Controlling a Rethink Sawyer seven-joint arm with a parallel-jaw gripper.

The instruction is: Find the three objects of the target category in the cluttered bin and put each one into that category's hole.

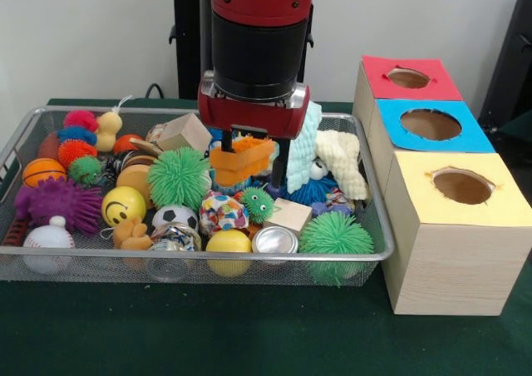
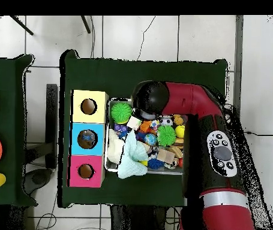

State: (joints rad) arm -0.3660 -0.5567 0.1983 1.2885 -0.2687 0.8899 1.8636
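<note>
The jaws [image 1: 251, 158] are down in the wire bin [image 1: 378, 247] and squeezed tight on an orange bumpy cloth [image 1: 241, 158] — it sits between the two black prongs, lifted a little above the other toys. Just behind the jaws, on the box side, hangs a light blue bumpy cloth [image 1: 302, 150], and next to that lies a pale yellow fuzzy cloth [image 1: 342, 161]. On the other side of the jaws is a big green spiky ball [image 1: 178, 178], with a small wooden block [image 1: 188, 131] past it. Below the jaws sits a little green spiky toy with eyes [image 1: 258, 203]. The three hole boxes stand beside the bin on the green surface [image 1: 249, 334] — red box [image 1: 432, 83], blue box [image 1: 472, 136], yellow box [image 1: 499, 210].
</note>
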